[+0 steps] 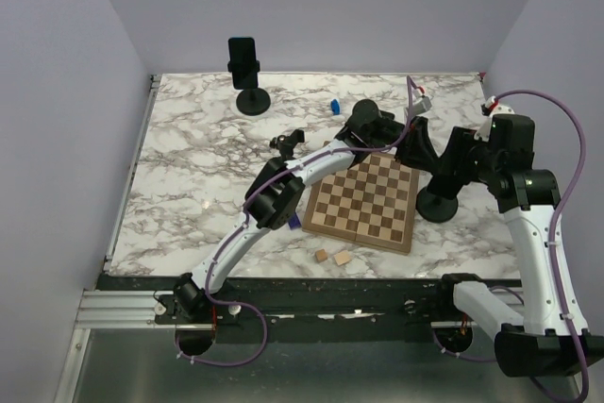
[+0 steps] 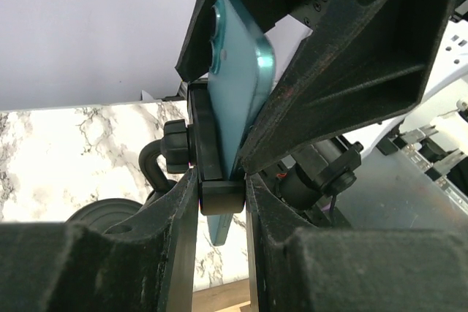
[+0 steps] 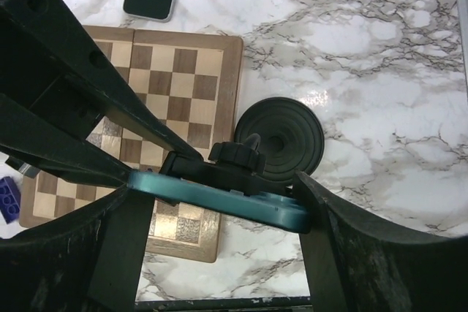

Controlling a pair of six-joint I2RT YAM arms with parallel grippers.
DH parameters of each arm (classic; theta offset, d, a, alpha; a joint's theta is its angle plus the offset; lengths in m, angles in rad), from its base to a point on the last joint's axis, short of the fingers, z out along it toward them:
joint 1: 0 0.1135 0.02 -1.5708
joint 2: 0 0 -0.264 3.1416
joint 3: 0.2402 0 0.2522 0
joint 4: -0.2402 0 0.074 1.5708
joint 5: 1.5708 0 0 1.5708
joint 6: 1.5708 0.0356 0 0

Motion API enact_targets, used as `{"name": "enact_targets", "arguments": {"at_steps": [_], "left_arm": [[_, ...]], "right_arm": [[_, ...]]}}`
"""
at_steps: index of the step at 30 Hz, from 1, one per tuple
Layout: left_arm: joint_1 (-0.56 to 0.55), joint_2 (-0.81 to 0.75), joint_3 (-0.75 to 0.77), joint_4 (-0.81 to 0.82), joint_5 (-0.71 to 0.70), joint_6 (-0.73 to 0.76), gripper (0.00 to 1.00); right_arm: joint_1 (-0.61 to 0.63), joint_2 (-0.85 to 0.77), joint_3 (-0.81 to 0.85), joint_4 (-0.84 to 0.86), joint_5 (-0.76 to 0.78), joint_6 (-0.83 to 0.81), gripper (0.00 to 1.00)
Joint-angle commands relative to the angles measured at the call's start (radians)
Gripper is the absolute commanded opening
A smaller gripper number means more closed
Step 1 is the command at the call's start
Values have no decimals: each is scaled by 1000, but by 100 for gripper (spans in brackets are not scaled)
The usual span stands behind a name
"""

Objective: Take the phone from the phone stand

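Both arms stretched inward, wrists converging; left gripper (image 2: 221, 199) and right gripper (image 3: 219, 196) both clamped.

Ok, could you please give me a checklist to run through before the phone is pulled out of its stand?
1. Right claw spans the slim teal phone, fingers at both ends: ok.
2. Left claw braces the black plastic stand cradle: ok.
3. Phone clear of cradle: not ok, it is seated.
4. Round black stand base flat on the white marble table: ok.
5. Grip firm enough to pull: cannot tell.
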Motion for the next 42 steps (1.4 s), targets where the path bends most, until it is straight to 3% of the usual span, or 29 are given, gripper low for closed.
{"name": "enact_targets", "arguments": {"at_steps": [1, 8, 12, 19, 21, 24, 29, 30, 37, 42], "left_arm": [[-28, -12, -33, 117, 133, -72, 0], [-36, -9, -17, 144, 148, -99, 0], [-39, -14, -28, 150, 124, -99, 0], [-33, -182, -285, -51, -193, 67, 0], [-36, -243, -390, -48, -296, 71, 0], [-57, -318, -532, 10, -434, 77, 0], [-116, -417, -644, -48, -630, 217, 0], [-124, -433, -671, -51, -672, 243, 0], [-154, -501, -721, -108, -886, 368, 0], [-160, -484, -668, -153, -922, 432, 0]], "right_arm": [[27, 31, 8, 85, -234, 11, 1], [27, 105, 24, 150, -336, -13, 1], [27, 136, 51, 110, -307, -22, 1], [27, 97, 95, -10, 26, 60, 1], [26, 84, 105, -41, 82, 93, 12], [26, 47, 90, -42, 122, 167, 55], [27, 57, 121, -118, 242, 212, 96], [27, 61, 133, -137, 261, 218, 99], [26, 34, 152, -183, 386, 284, 100], [27, 34, 185, -214, 408, 279, 100]]}}
